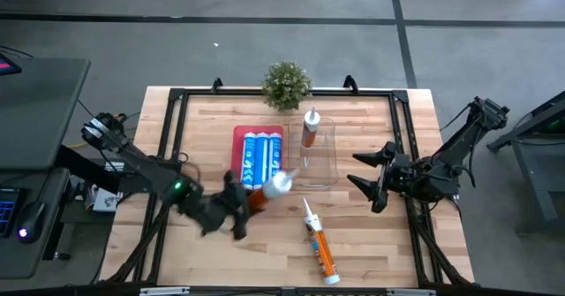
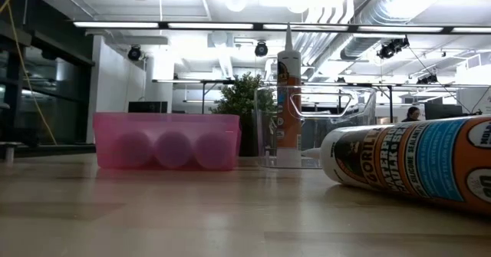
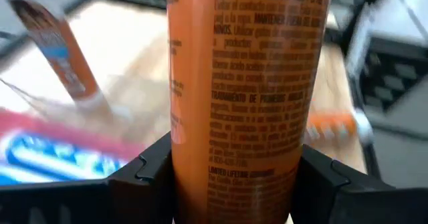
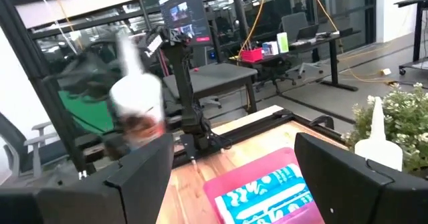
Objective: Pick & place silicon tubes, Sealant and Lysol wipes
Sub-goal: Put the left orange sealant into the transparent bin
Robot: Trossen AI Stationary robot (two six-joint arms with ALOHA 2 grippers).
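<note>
**Left hand holds a sealant tube, clear bin lies just beyond its nozzle**

Left hand (image 1: 237,209) is clenched on an orange sealant tube (image 1: 267,190), carried above the bench (image 1: 371,243). Its long axis is pointed away from the hand toward the clear bin (image 1: 325,168); the right hand (image 1: 369,181), spread empty, waits beyond that bin.
</note>
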